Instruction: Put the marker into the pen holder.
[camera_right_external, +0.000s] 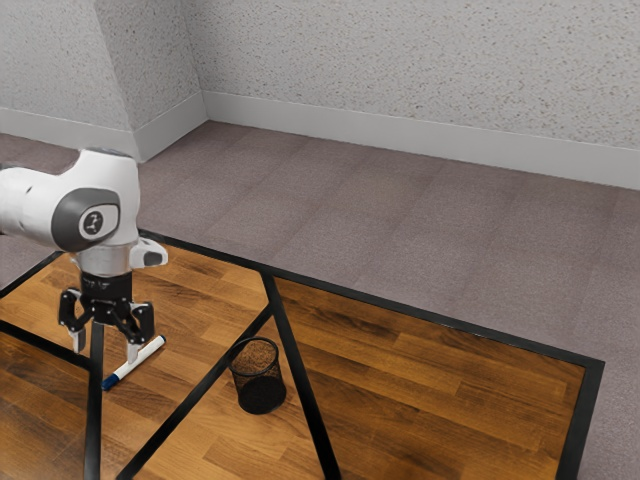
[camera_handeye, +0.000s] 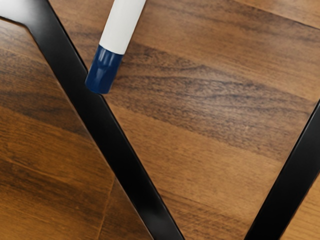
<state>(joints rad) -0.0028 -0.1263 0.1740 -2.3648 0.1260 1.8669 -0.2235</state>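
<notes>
Marker (camera_right_external: 148, 352)'s just lying flat on the desk (camera_right_external: 430, 375), blue end right at a black strip (camera_handeye: 117, 155). Tool (camera_right_external: 106, 353) is released, fingers spread wide near it. Pen holder (camera_right_external: 261, 389) stands upright toward the exterior view's right, with bare wood and a diagonal strip (camera_right_external: 185, 408) between it and the marker.

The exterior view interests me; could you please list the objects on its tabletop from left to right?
Slim white marker with a blue end, black cylindrical mesh pen holder.
</notes>
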